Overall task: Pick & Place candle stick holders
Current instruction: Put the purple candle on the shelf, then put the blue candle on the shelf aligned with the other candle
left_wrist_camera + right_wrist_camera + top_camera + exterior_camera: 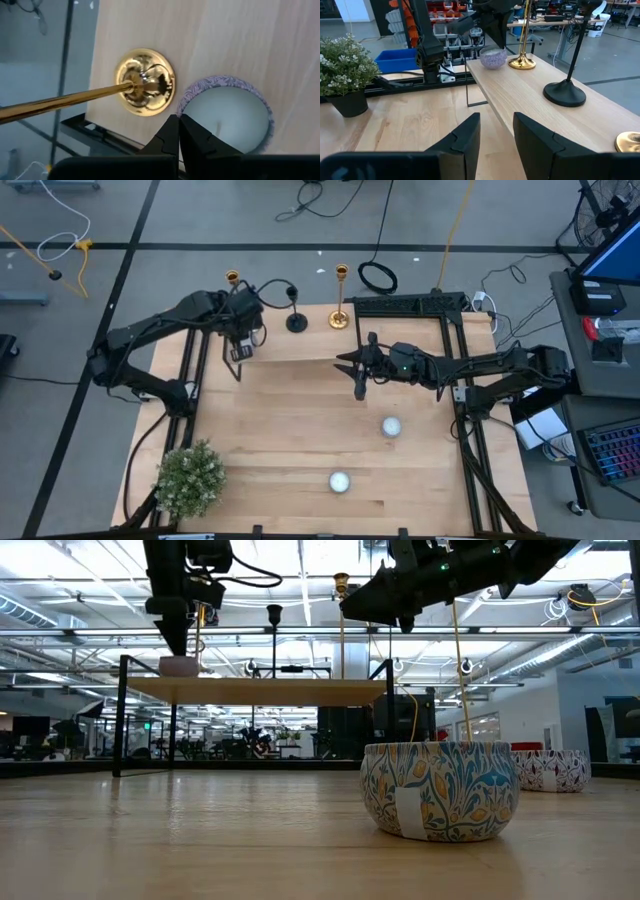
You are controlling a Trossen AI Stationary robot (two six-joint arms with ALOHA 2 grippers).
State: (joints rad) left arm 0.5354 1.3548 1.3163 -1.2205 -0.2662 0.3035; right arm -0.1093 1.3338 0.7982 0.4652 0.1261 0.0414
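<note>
My left gripper (pixel 179 131), fingers pressed together and empty, hovers beside the gold candlestick (pixel 145 82) (tealight (pixel 225 117) adjacent); next I must open and grasp its stem

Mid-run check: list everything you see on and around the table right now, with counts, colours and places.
gold candle stick holders: two, shiny gold, upright on the raised shelf; one at its left end, one near its right end.
black candle stick holder: one, black, on the shelf between the gold ones.
candles: three, white; two in patterned cups on the lower table, one beside the left gold base on the shelf.
plant: one, green, table's front left corner.
left end effector: shut, empty, above the shelf candle.
right end effector: open, over the table's middle, facing the shelf.
</note>
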